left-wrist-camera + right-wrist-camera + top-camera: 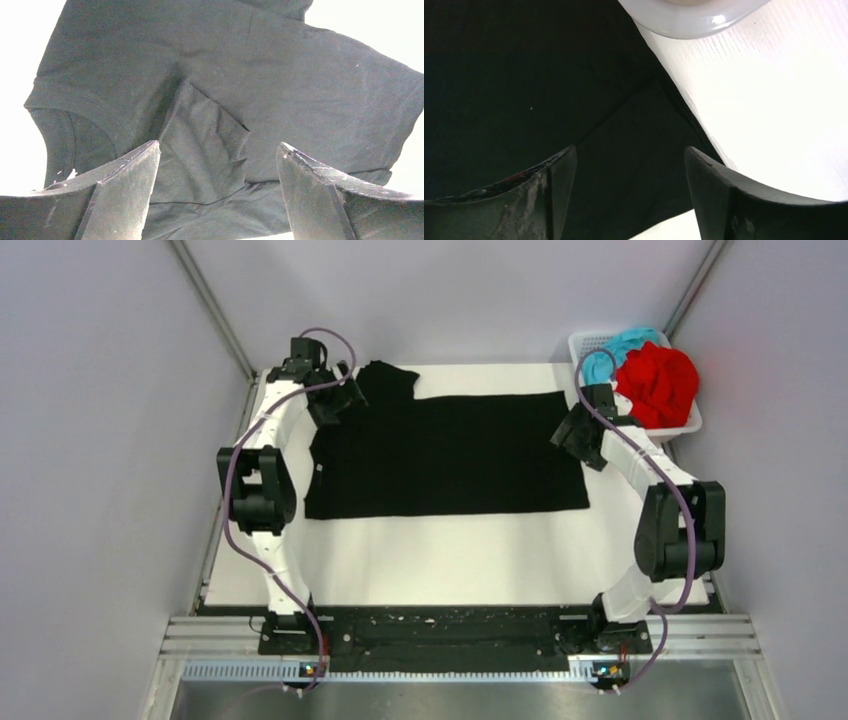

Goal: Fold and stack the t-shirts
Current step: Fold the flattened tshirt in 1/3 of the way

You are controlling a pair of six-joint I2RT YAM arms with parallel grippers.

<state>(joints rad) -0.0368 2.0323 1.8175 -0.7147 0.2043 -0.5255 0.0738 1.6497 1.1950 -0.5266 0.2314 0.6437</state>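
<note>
A black t-shirt [450, 455] lies flat on the white table, folded lengthwise, one sleeve [388, 378] sticking out at the far left. My left gripper [340, 400] hovers over its far left corner with jaws open; below them lies rumpled black cloth [210, 140], nothing held. My right gripper [568, 435] stands open over the shirt's right edge [634, 145], nothing between its fingers. A red t-shirt [657, 382] and a teal-blue t-shirt [612, 352] sit bunched in the basket.
The white mesh basket [688, 425] stands at the table's far right corner, its rim [689, 22] just beyond my right gripper. White table surface [450, 560] stretches in front of the black shirt. Grey walls close in on both sides.
</note>
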